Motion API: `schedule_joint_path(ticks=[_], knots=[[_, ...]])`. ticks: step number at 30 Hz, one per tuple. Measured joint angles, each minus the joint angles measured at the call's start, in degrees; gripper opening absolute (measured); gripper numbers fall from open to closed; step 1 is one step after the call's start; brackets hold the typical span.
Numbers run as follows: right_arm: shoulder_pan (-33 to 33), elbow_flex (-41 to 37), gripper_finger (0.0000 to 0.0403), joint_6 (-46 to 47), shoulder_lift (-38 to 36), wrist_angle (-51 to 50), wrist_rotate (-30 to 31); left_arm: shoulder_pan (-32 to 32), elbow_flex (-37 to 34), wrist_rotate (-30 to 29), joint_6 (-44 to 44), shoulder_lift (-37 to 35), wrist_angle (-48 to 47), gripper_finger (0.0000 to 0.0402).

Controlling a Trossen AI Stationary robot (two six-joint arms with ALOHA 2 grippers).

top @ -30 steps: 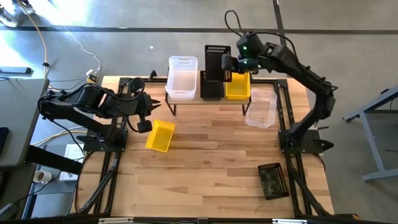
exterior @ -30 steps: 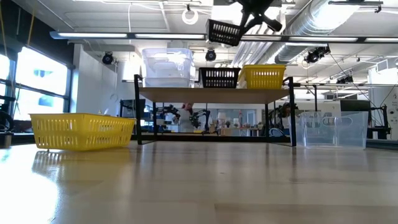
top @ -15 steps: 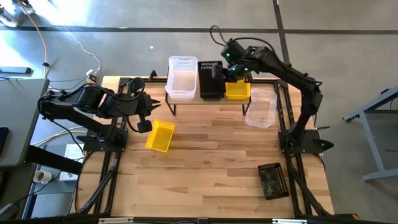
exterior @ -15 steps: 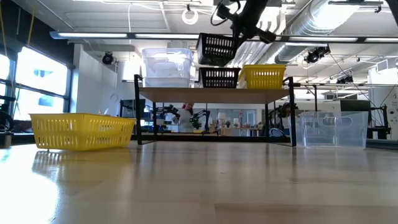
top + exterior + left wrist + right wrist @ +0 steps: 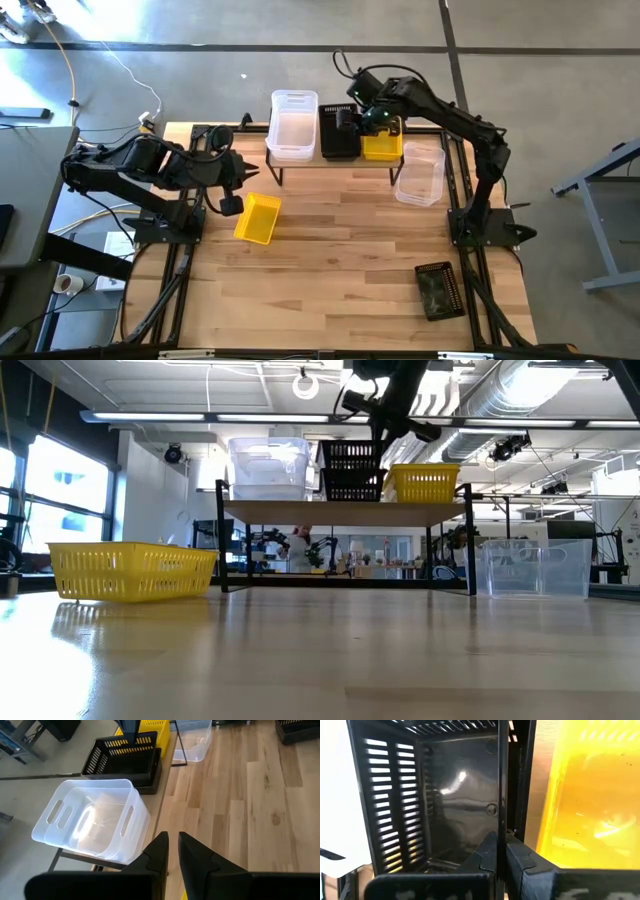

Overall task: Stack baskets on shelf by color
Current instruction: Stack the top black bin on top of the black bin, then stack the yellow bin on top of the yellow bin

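My right gripper (image 5: pixel 354 118) is shut on a black mesh basket (image 5: pixel 352 456) over the shelf (image 5: pixel 345 512). That basket stands level in the mouth of another black basket (image 5: pixel 352 486) at the middle of the shelf. A clear basket stack (image 5: pixel 293 125) stands on the shelf's left part and a yellow basket (image 5: pixel 382 145) on its right part. My left gripper (image 5: pixel 245 168) is shut and empty above the table's left side, near a yellow basket (image 5: pixel 258 217) lying on the table. My right gripper holds the upper black basket by the long side wall (image 5: pixel 502 795) next to the yellow basket. One finger is inside the basket and one outside. The fingers come from above, pointing down. The basket is level, its bottom in the lower black basket.
A clear basket (image 5: pixel 420 175) stands on the table right of the shelf. A black basket (image 5: pixel 437 290) lies near the table's near right corner. The middle of the wooden table (image 5: pixel 340 260) is bare.
My right gripper has carried the black basket down and toward the table's left. The basket hung tilted above the shelf and has come level into the black basket on the shelf.
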Motion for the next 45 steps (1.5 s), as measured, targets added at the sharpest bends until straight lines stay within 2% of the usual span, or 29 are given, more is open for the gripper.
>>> schedule_joint_path(ticks=[19, 22, 32, 37, 40, 45], knots=[[-0.34, -0.02, 0.0001, 1.29, 1.56, -0.40, 3.05, 0.00, 0.00, 0.02, 0.02, 0.00, -2.97, 0.0035], [-0.34, -0.02, 0.0014, 1.08, 1.56, -0.39, 3.17, 0.00, 0.00, 0.02, 0.02, 0.00, -2.97, 0.0035], [-0.34, 0.11, 0.0098, 1.42, 1.56, -0.12, 3.36, 0.00, 0.00, 0.02, 0.01, 0.00, -2.97, 0.0035], [-0.34, 2.96, 0.0107, 0.13, 1.56, -0.75, 2.98, 0.00, 0.00, 0.03, -0.48, 0.00, -2.97, 0.0035], [-0.26, 5.02, 0.0105, -0.24, 1.56, -4.68, 3.22, 0.00, 0.00, 0.82, -1.73, 0.00, -3.62, 0.0035], [1.78, 9.08, 0.0101, -3.07, 1.52, -10.64, 7.66, -0.02, 0.00, 5.58, -6.11, 0.00, -9.17, 0.0035]])
